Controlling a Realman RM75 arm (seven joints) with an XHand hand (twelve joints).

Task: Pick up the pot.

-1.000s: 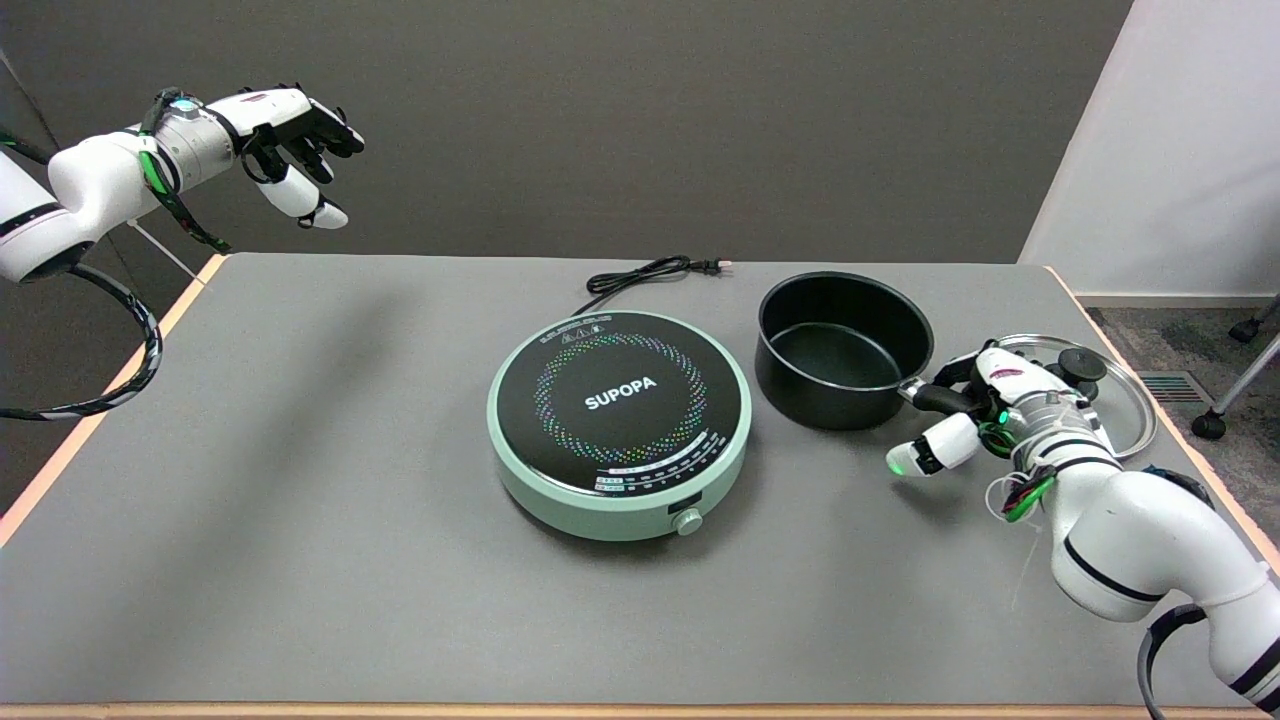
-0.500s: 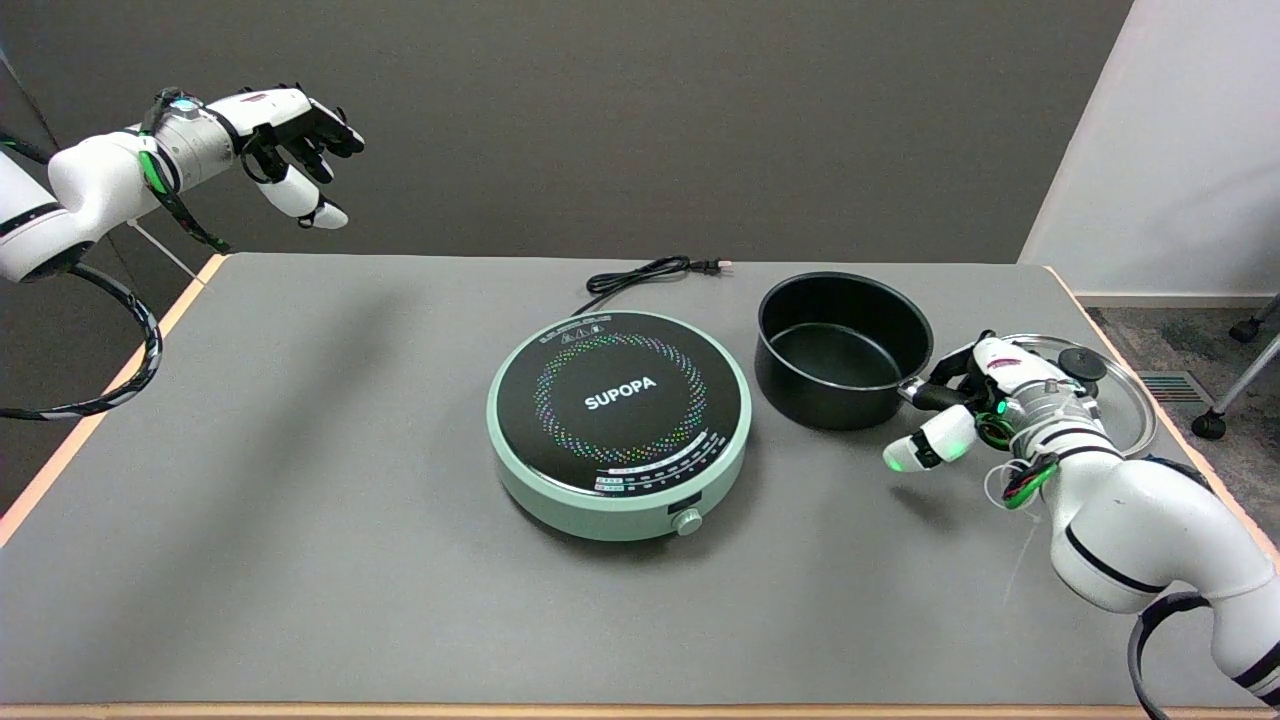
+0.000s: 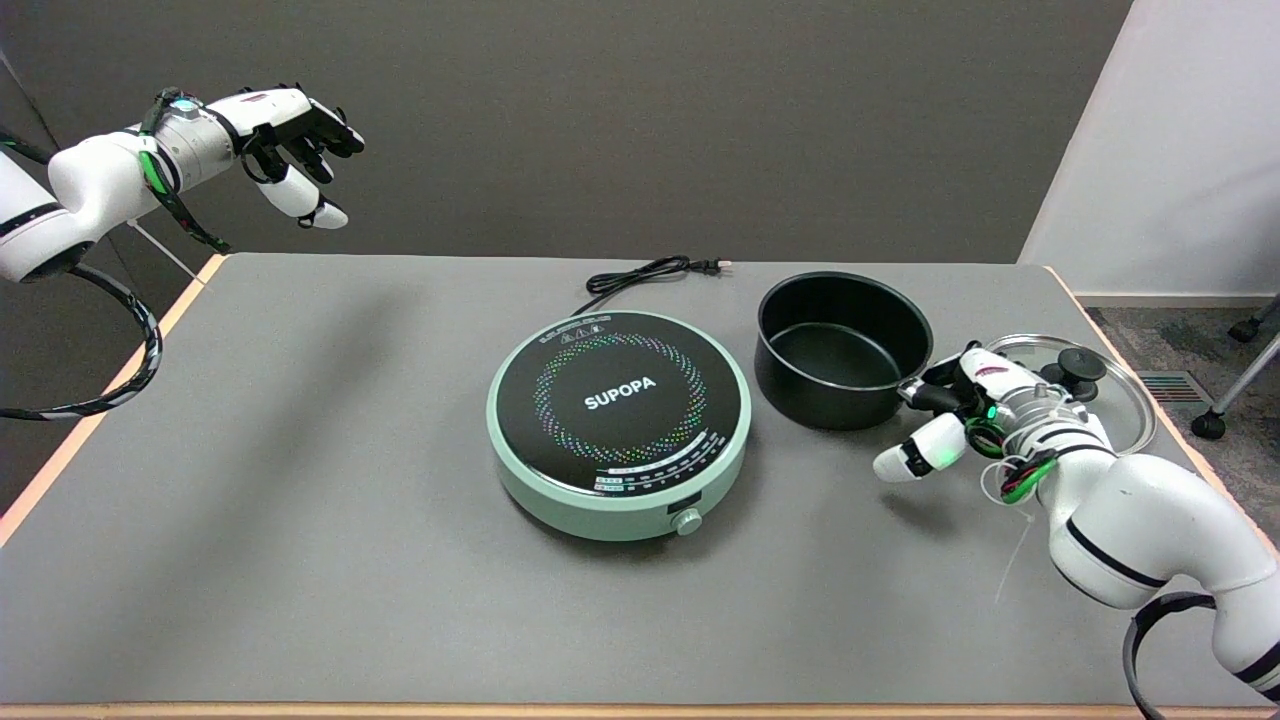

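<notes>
Pot (image 3: pixel 843 349) was seen standing empty on the table (image 3: pixel 300 480), just right of the induction cooker (image 3: pixel 619 422) | right hand (image 3: pixel 962 415) was open at the pot's handle, thumb held out below | glass lid (image 3: pixel 1110 395) was laid farther right of the cooker.

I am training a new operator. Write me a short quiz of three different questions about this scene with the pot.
1. True or false: the pot stands on the induction cooker.
2. Which side of the pot does the glass lid lie on: A) picture's left, B) picture's right?
3. Fill in: the right hand is at the pot's ____.

Key: 1 false, it stands on the table beside it. 2 B. 3 handle.
</notes>
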